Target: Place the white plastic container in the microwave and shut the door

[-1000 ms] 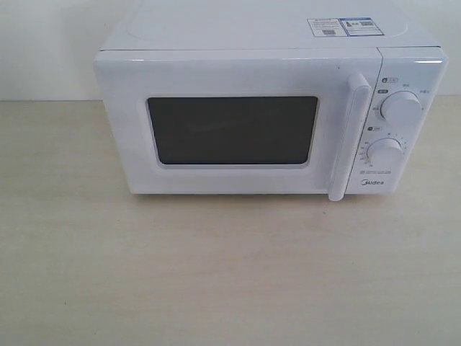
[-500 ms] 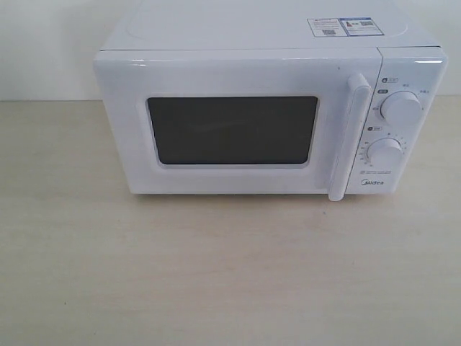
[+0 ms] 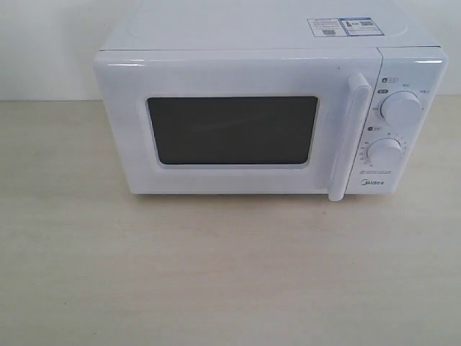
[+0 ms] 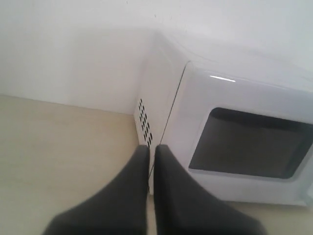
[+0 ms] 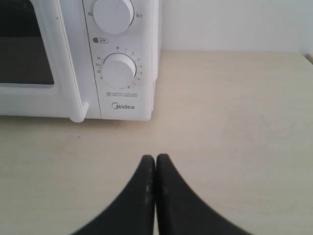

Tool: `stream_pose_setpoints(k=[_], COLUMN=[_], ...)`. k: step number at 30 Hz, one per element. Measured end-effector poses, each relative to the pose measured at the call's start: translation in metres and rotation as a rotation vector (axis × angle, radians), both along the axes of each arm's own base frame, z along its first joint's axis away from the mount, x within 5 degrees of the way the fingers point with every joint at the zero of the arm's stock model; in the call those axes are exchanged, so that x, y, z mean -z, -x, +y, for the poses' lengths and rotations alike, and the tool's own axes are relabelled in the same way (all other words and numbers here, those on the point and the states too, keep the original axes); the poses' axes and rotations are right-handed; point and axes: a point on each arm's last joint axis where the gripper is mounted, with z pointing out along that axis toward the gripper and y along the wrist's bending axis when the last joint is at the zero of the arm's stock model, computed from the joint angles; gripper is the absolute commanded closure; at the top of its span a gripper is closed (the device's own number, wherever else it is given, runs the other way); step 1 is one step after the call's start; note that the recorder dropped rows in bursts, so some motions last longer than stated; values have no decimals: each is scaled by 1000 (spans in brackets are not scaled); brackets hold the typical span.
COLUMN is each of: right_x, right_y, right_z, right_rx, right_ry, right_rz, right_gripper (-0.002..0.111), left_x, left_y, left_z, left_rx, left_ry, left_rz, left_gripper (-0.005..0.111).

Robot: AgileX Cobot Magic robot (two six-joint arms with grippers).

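Note:
The white Midea microwave [image 3: 252, 108] stands at the back of the table with its door [image 3: 230, 126] closed, dark window facing me and the vertical bar handle [image 3: 347, 137] beside the two dials. No white plastic container shows in any view. My left gripper [image 4: 151, 148] is shut and empty, off the microwave's left front corner [image 4: 161, 122]. Out on the bare table in front of the dial panel [image 5: 120, 58], my right gripper [image 5: 155, 157] is shut, holding nothing. Neither gripper appears in the exterior view.
The light wooden table [image 3: 230, 274] stretches in front of the microwave. A white wall [image 3: 43, 43] runs behind it. Vent slots [image 4: 145, 122] mark the microwave's left side. Stickers [image 3: 344, 27] lie on its top.

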Motion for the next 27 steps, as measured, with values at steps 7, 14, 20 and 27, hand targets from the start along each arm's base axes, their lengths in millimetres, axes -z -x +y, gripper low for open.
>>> stream_pose_setpoints(k=[7, 14, 20, 27], right_x=[0, 0, -1, -1], right_y=[0, 0, 0, 0], right_z=[0, 0, 0, 0], right_rx=[0, 0, 0, 0], right_ry=[0, 0, 0, 0], right_rz=[0, 0, -6, -8], right_gripper=[109, 109, 109, 109], left_x=[10, 19, 24, 37], left_y=[9, 9, 8, 7], left_z=[2, 7, 9, 11], left_rx=[-22, -74, -101, -108], left_ry=[72, 86, 12, -98], left_rz=[-54, -4, 9, 54], left_gripper=[102, 102, 102, 102])
